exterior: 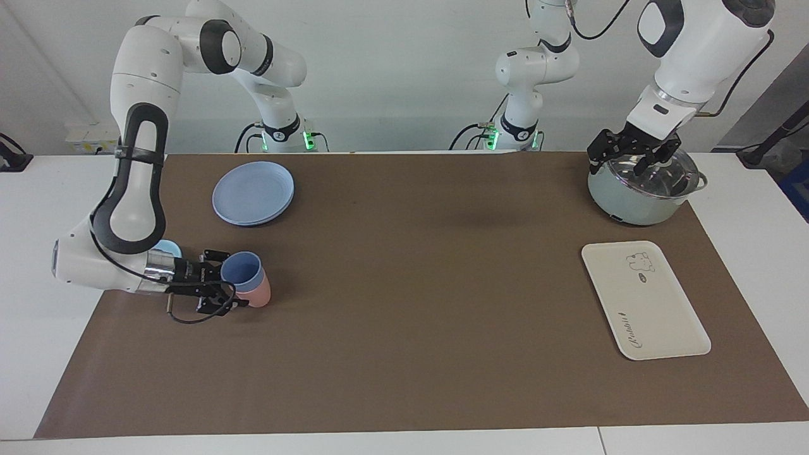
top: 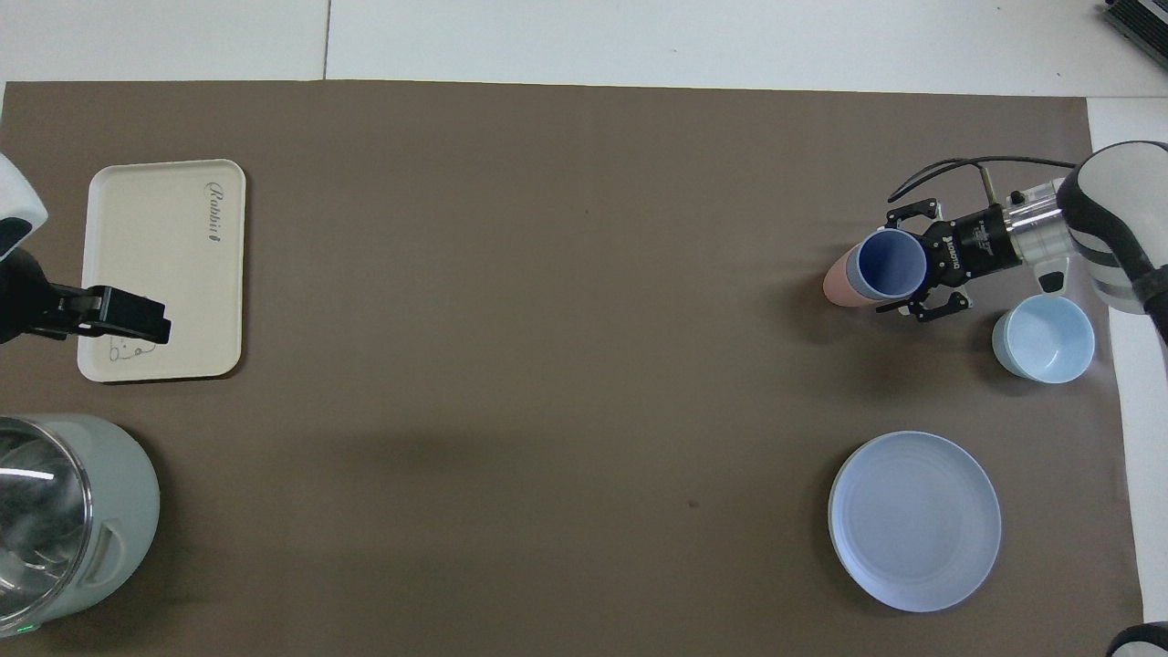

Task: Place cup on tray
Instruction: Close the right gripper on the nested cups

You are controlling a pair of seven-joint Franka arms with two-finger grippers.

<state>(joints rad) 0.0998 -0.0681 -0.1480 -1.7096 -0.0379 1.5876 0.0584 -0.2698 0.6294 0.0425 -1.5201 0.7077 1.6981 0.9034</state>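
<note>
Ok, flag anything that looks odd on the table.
One thing: the blue cup sits nested in the pink cup, at the right gripper. It would have to come free of the pink one to go on the tray. The left gripper waits high up by the tray.

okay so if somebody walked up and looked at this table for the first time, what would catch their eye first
Probably the right gripper, low at the right arm's end of the table, open around the blue cup, which sits nested in a pink tumbler. Next, the cream tray at the left arm's end, with nothing on it. The left gripper waits high up by the tray, with a glass-lidded pot nearer the robots.
</note>
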